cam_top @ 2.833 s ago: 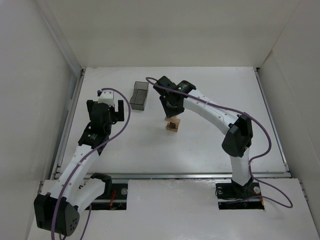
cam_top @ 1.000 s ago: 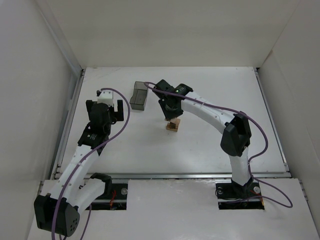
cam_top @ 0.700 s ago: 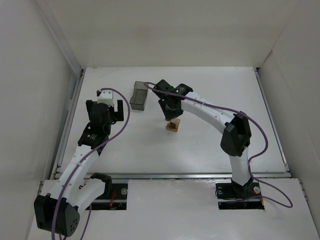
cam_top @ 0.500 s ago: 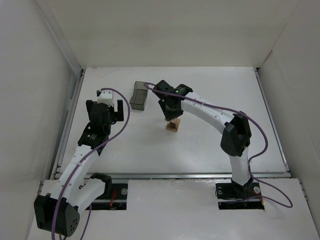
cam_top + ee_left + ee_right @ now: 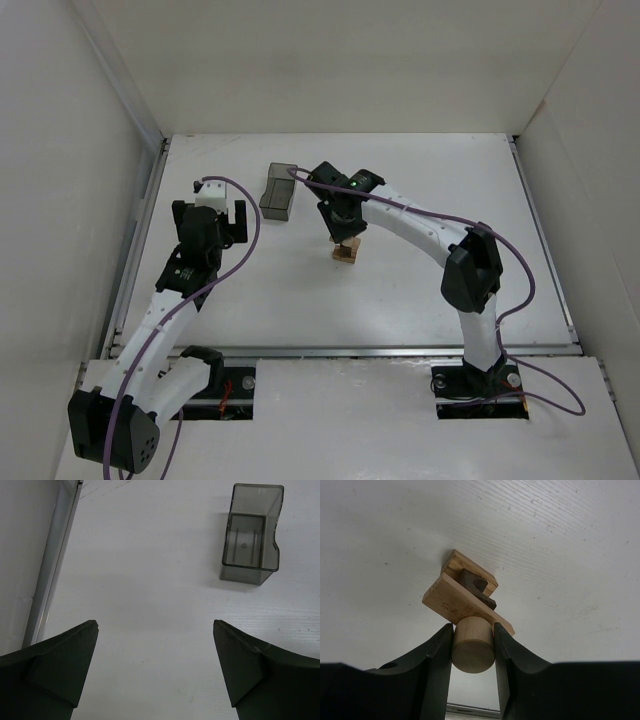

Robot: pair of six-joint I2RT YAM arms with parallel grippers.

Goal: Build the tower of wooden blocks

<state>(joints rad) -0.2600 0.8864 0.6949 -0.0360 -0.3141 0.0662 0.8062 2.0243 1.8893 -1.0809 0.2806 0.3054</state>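
Observation:
The wood block tower (image 5: pixel 345 251) stands mid-table: in the right wrist view a light-tan block at the bottom (image 5: pixel 477 573), a dark piece (image 5: pixel 475 586) on it, and a long tan block (image 5: pixel 462 602) lying crosswise on top. My right gripper (image 5: pixel 472 635) is shut on a light wooden cylinder (image 5: pixel 472 645), which meets the long block's top face. From above, the right gripper (image 5: pixel 343 228) hangs right over the tower. My left gripper (image 5: pixel 155 630) is open and empty above bare table at the left (image 5: pixel 238 222).
A dark translucent grey bin (image 5: pixel 279 190) lies empty left of the tower, also in the left wrist view (image 5: pixel 251 534). A metal rail (image 5: pixel 47 575) runs along the table's left edge. White walls enclose the table.
My right gripper with the cylinder has shifted slightly down and settled over the tower. The left arm has not moved.

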